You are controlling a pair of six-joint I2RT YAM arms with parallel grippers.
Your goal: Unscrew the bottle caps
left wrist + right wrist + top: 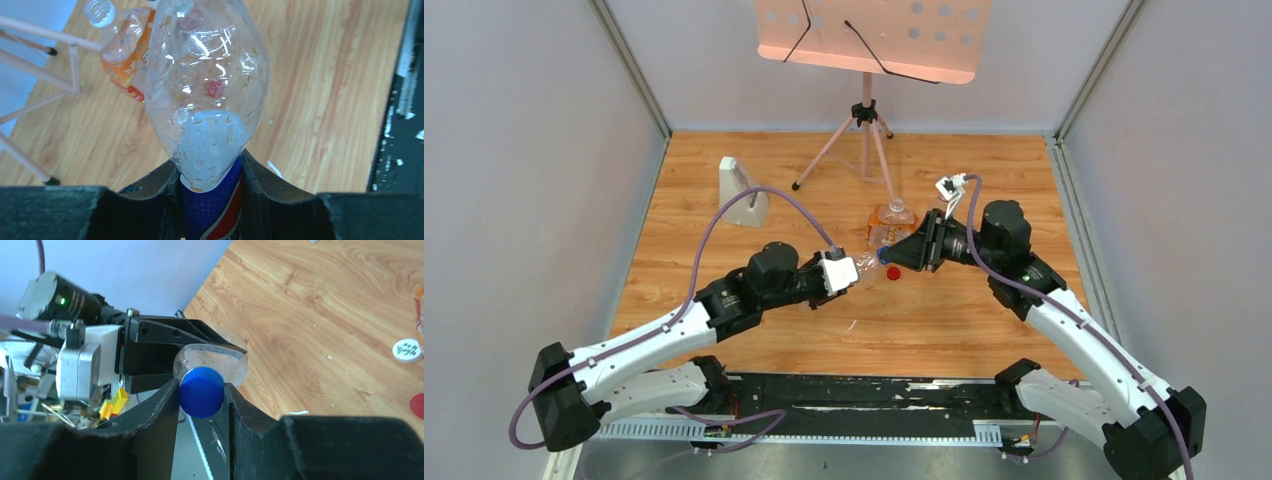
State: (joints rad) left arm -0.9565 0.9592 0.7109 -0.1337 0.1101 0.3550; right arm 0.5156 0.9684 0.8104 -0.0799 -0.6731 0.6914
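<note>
Pepsi bottle [207, 90] bridged at a tilt between both arms, cap end higher, over mid tabletop [724, 300], blue cap [201, 395] on.
Left tool [210, 167] is clamped on the labelled body. Bottle looks empty, thin-walled, wet inside: likely light, buckles or twists if squeezed, so hold at the label, not the clear shoulder. Right tool [201, 386] has fingers against both sides of the blue cap; small, hard, probably slick. White cap [406, 350] and red cap [418, 406] lie loose to the right. Wood-grain surface, grey walls, music stand [871, 35] at back.
</note>
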